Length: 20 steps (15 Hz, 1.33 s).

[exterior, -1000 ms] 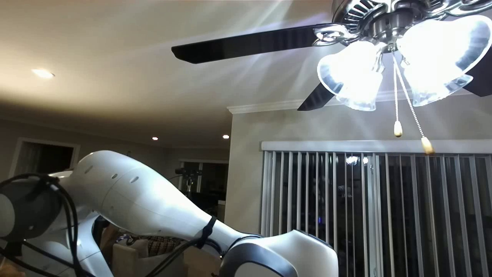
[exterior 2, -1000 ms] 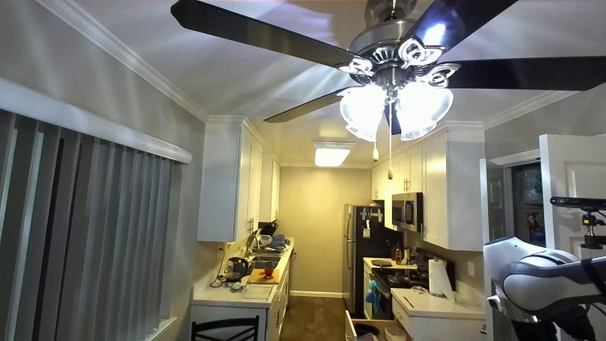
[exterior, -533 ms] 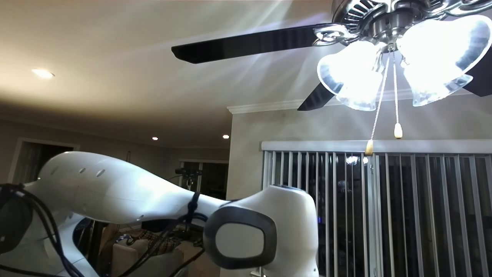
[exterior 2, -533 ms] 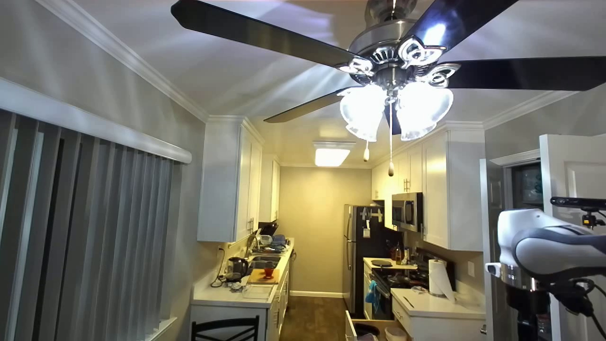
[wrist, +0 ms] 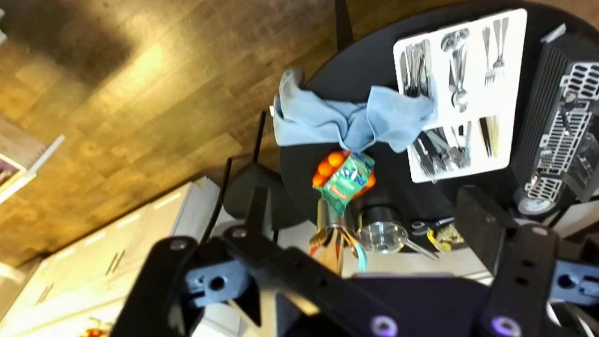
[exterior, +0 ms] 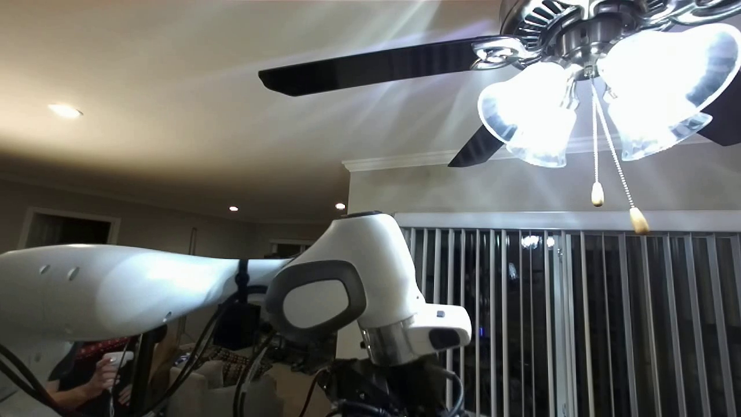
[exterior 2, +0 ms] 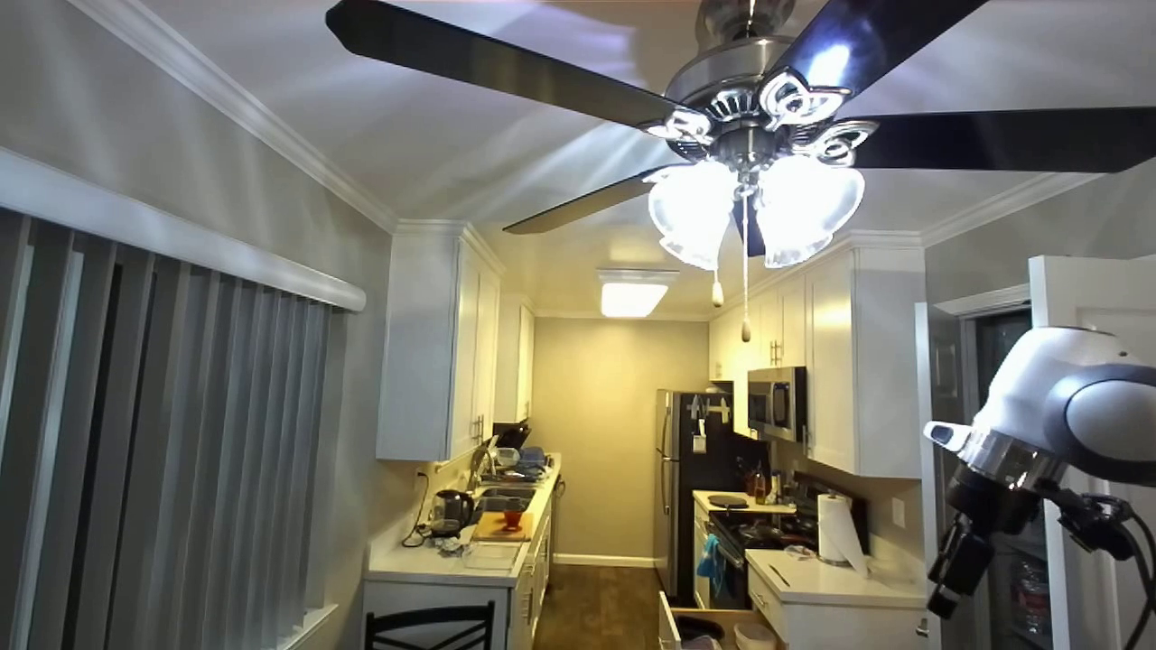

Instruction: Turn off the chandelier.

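The chandelier's frosted bell shades (exterior: 535,113) glow bright white under the metal hub, with dark fan blades around; the lit shades also show in an exterior view (exterior 2: 804,208). Two thin pull chains hang from the hub. The short chain's knob (exterior: 597,194) hangs almost straight; the long chain's knob (exterior: 639,220) is swung out at a slant. My gripper (exterior 2: 953,578) points down, well below the chains in that exterior view. In the wrist view my gripper (wrist: 367,200) is open and empty, its fingers wide apart. The chandelier is out of the wrist view.
Vertical blinds (exterior: 486,284) cover the window. Below the gripper, a round black table (wrist: 355,70) holds a white cutlery tray (wrist: 477,105), blue cloth (wrist: 355,117), green bag with oranges (wrist: 348,178) and dish rack (wrist: 566,121). A white door (exterior 2: 1097,307) stands behind the arm.
My arm's wrist has risen and moved back, away from the chandelier, and the hand has come into view pointing down. The long pull chain has swung to and fro. The lamps stay lit.
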Motion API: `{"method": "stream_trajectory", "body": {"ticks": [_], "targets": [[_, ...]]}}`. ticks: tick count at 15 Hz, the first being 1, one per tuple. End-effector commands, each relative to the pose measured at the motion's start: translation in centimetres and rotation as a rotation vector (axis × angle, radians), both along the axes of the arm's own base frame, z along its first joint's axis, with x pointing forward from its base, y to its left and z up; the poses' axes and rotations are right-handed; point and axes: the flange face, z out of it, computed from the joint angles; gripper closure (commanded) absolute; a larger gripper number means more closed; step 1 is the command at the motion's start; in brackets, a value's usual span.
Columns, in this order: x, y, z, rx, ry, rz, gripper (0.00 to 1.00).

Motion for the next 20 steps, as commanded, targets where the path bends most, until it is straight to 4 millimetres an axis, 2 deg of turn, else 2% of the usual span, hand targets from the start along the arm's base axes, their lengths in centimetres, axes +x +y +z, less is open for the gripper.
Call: {"method": "stream_trajectory", "body": {"ticks": [1, 5, 6, 8, 13, 15, 17, 19, 20], "targets": [[0.4, 4.3, 4.1, 0.045, -0.204, -0.006, 0.0], [0.9, 8.0, 8.3, 0.074, -0.412, -0.133, 0.0], [0.5, 6.8, 7.2, 0.055, -0.348, -0.079, 0.0], [0.5, 7.4, 7.6, 0.051, -0.361, -0.083, 0.0], [0.5, 6.8, 7.4, 0.063, -0.357, -0.091, 0.0], [0.2, 5.6, 5.9, 0.117, -0.44, -0.169, 0.0], [0.6, 5.0, 5.6, 0.177, -0.524, -0.229, 0.0], [0.9, 5.1, 5.9, 0.239, -0.601, -0.278, 0.0], [-0.8, 6.6, 4.5, 0.276, -0.641, -0.29, 0.0]]}}
